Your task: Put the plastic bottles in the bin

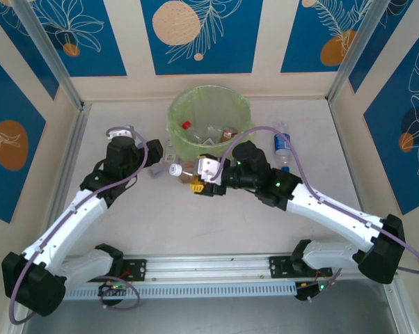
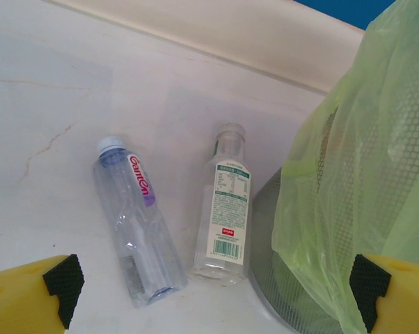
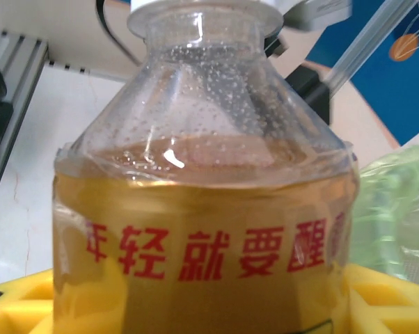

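A: Right gripper (image 1: 195,182) clamped on the amber, gold-labelled plastic bottle (image 3: 202,209), beside the round grey green-bagged bin (image 1: 175,115) at the far edge of the table (image 1: 161,226)
B: Left gripper (image 2: 216,296) gaping, two clear plastic bottles (image 2: 136,223) lying below

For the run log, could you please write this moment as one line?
right end effector: shut on amber bottle | left end effector: open above Ganten bottle, white-label bottle | bin: holds bottles

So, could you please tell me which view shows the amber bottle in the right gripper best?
The right wrist view: the amber bottle is close up, its gold label's red characters legible, held in the right gripper. The top external view shows it small, white cap leftward, near the bin.
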Robot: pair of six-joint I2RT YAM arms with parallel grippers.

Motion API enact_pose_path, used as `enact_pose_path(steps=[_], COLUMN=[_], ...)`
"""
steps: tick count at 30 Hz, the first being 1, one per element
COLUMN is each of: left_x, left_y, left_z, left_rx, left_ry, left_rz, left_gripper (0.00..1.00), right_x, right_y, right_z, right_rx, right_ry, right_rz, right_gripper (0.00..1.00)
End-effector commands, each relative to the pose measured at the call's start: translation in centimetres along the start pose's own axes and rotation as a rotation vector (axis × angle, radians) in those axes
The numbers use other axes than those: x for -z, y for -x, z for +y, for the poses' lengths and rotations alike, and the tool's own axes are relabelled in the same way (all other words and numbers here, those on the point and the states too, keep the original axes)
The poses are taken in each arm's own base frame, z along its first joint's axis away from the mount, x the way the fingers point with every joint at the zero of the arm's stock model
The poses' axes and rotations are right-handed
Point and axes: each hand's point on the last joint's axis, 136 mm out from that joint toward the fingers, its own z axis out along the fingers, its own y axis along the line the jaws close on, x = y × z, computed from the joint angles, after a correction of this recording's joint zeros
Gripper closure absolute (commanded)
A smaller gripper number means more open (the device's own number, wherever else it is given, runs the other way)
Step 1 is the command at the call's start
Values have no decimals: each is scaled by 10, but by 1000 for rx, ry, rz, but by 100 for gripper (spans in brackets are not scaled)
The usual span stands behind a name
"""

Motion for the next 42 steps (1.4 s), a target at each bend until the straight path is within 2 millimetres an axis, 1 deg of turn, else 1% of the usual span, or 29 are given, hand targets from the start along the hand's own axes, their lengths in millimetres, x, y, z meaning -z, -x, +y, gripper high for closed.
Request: enact_pose_path(steps=[1, 5, 8, 10, 12, 17, 20, 24, 32, 38, 42], left_x=[0, -6, -9, -11, -11, -10, -9, -9, -9, -6, -6], left_y=[8, 4, 2, 1, 1, -2, -3, -3, -7, -10, -9], left_z=[4, 1, 1, 1, 0, 4, 5, 7, 11, 16, 17], left_rx=[-5, -3, -3, -5, -9, -18, -20, -23, -23, -20, -20], left_ry=[33, 24, 24, 26, 24, 37, 43, 48, 62, 80, 85], left_rz=[-5, 18, 29, 33, 37, 40, 42, 40, 51, 47, 45], left_gripper=[0, 0, 0, 0, 0, 0, 0, 0, 0, 0, 0], right_x=[23, 35, 41, 46, 52, 59, 59, 54, 40, 21, 5], right_y=[44, 52, 52, 54, 57, 67, 66, 56, 36, 6, -19], right_z=[-28, -45, -59, -75, -87, -105, -119, -137, -178, -210, -221], right_rx=[-54, -75, -72, -81, -107, -144, -176, -180, -198, -266, -339], right_ry=[-46, -53, -69, -98, -102, -79, -61, -58, -79, -165, -195], right_rz=[-139, -132, -91, -80, -78, -94, -85, -41, -25, 55, 135], right_gripper=[45, 45, 45, 45, 46, 46, 45, 45, 45, 44, 43])
